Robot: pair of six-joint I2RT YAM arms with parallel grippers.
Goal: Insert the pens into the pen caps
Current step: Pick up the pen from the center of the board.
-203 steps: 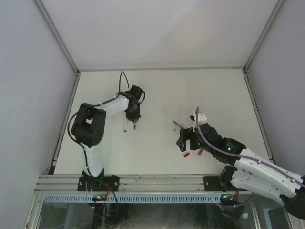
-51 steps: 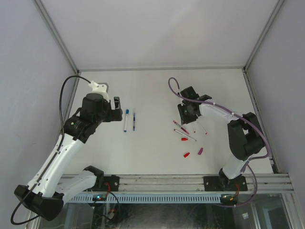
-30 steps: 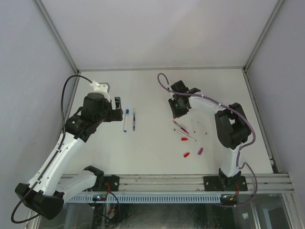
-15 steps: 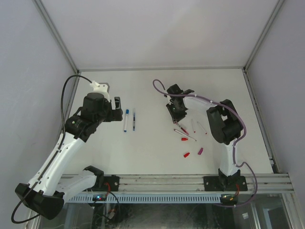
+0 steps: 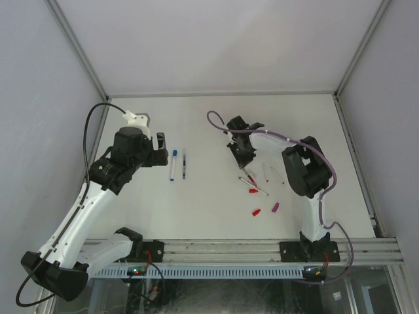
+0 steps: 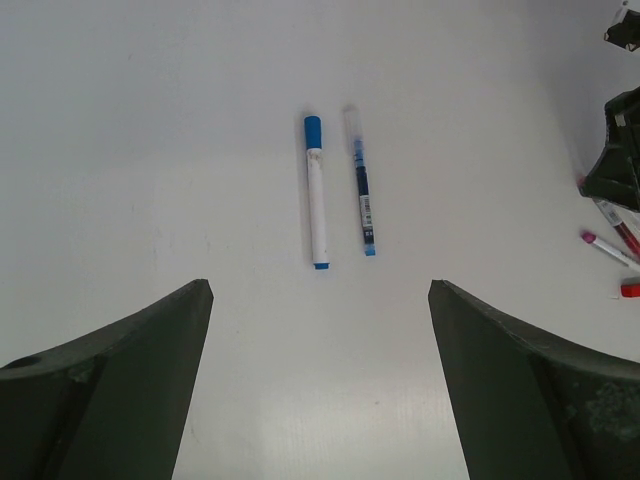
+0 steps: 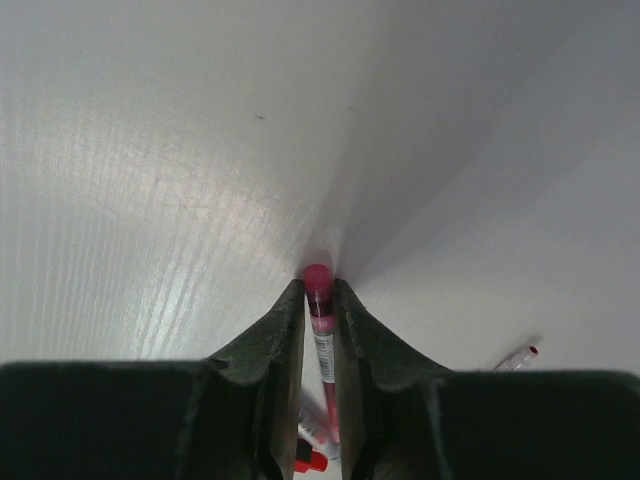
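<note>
The right tool (image 7: 318, 292) is pinched almost shut on a red-ended pen (image 7: 323, 345), whose red tip pokes just past the fingertips, down by the desk (image 7: 150, 150). Nearer the arm bases, a red cap (image 5: 256, 212) and a magenta cap (image 5: 275, 207) lie close together. The left tool (image 6: 318, 290) is spread wide and holds nothing, and two blue pens (image 6: 317, 192) lie side by side on the desk beyond it.

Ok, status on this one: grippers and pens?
Left gripper open, near two blue pens. Right gripper shut on red pen. Caps loose nearby, nothing in the way.
</note>
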